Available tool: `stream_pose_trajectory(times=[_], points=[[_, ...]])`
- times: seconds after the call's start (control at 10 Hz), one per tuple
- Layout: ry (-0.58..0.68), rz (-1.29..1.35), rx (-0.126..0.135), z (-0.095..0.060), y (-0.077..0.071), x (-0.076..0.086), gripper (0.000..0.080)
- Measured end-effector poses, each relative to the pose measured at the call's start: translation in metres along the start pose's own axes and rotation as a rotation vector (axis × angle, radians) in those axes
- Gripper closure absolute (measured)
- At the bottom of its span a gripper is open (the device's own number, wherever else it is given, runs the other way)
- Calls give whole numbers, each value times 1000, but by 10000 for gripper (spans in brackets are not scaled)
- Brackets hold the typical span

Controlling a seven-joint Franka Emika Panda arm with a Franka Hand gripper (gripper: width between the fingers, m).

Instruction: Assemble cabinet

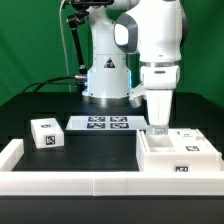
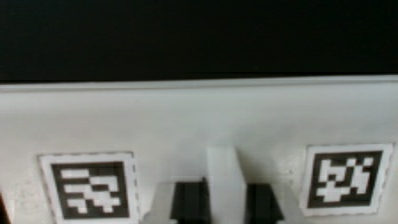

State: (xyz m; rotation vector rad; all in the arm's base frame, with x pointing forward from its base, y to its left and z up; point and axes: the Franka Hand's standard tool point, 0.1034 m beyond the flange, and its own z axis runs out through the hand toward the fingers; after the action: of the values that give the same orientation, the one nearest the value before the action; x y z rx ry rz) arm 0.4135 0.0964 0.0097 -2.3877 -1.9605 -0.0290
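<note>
The cabinet (image 1: pixel 178 155) is a large white box with black-and-white tags, standing at the exterior view's right near the front rail. My gripper (image 1: pixel 158 122) has come straight down behind the cabinet, on a separate white tagged piece. In the wrist view that separate piece fills the frame as a white panel with two tags and an upright wall between them. My gripper (image 2: pixel 226 188) has its two dark fingers (image 2: pixel 185 203) close on either side of that thin wall, which fills the narrow gap, so it is shut on the wall.
A small white block with a tag (image 1: pixel 45 133) lies at the exterior view's left. The marker board (image 1: pixel 103 124) lies in front of the robot base. A low white border rail (image 1: pixel 70 182) runs along the front and left.
</note>
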Motion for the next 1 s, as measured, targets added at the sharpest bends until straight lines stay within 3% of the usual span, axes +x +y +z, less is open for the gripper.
stream_pose_trajectory(times=[0.1, 0.2, 0.5, 1.0], points=[[-4, -1, 1, -1, 0, 0, 731], [-31, -5, 11, -11, 3, -3, 731], [-83, -30, 6, -41, 12, -7, 731], [-86, -75, -11, -52, 37, -15, 730]])
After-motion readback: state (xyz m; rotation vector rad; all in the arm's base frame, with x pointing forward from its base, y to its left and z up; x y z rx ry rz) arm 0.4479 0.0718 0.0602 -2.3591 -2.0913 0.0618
